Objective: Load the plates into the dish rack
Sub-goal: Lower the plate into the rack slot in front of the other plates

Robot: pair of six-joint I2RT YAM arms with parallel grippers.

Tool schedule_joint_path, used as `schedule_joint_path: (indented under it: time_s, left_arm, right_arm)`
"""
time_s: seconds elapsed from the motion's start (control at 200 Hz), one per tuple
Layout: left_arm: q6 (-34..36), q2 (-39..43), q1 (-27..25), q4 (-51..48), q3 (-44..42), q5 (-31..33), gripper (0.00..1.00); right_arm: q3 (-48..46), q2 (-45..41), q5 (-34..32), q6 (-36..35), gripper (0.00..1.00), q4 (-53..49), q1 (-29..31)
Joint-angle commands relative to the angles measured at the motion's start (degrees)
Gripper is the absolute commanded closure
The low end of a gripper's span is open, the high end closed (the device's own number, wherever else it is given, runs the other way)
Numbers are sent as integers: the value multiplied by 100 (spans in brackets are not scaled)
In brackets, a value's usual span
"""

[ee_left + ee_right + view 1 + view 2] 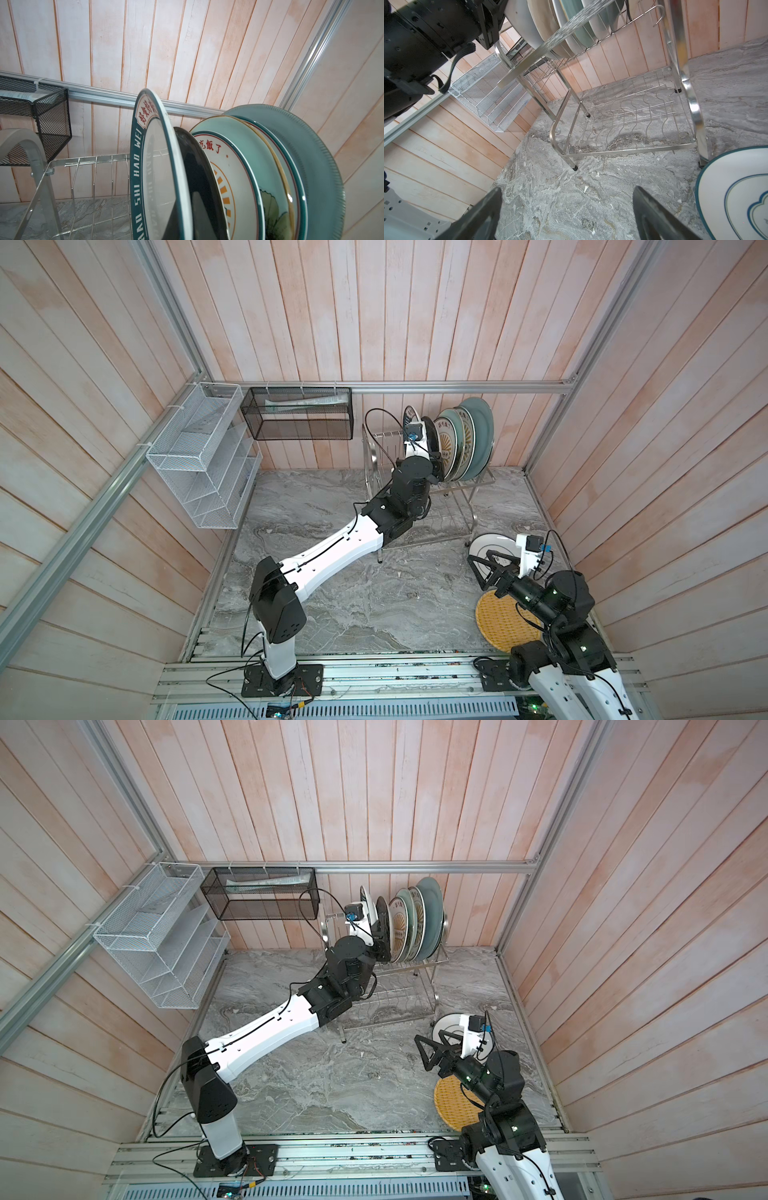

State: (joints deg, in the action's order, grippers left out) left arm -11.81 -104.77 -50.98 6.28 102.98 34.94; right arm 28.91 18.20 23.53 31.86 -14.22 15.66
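White lettered plate (pixel 149 158), pinched by the clenched left claw (pixel 435 458), stands in the top tier of the dish rack (pixel 446 512), upper centre in both top views; best settle it upright between prongs, off the dark navy plate (pixel 193 166), before letting go; right claw (pixel 566 190) gapes empty.

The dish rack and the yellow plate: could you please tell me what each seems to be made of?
The dish rack looks like polished steel: thin shiny wires and flat reflective frames. The yellow plate shows a basket-like lattice, so woven fibre or a moulded imitation; the top views cannot settle which.
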Motion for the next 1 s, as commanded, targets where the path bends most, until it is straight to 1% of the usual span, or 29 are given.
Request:
schedule_joint_path:
  time_s: [0.0, 0.35, 0.7, 0.72, 0.765, 0.78, 0.9, 0.95, 0.995]
  left_arm:
    - [66, -16, 36, 244, 82, 46, 100]
    - [2, -175, 44, 113, 99, 52, 100]
    - [-259, -247, 53, 23, 42, 50, 100]
    - [-255, -237, 53, 30, 36, 50, 97]
    - [-275, -229, 53, 52, 17, 53, 84]
    - [-280, -232, 53, 52, 19, 42, 82]
    - [-296, -252, 53, 59, 69, -50, 76]
    - [-302, -254, 47, 40, 90, -74, 70]
    - [-321, -254, 44, 31, 99, -75, 68]
  right_arm:
    - [-16, -66, 116, -3, 2, -73, 16]
    - [-68, -202, 73, 40, 2, -198, 16]
    - [-51, -205, 85, 93, 2, -176, 16]
    - [-63, -204, 84, 100, 2, -173, 16]
    - [-73, -217, 88, 110, 2, -164, 16]
    - [-77, -216, 83, 110, 2, -162, 16]
    - [-85, -223, 49, 112, 2, -176, 16]
    - [-65, -235, 20, 104, 2, -217, 16]
    - [-47, -258, -20, 93, 2, -254, 16]
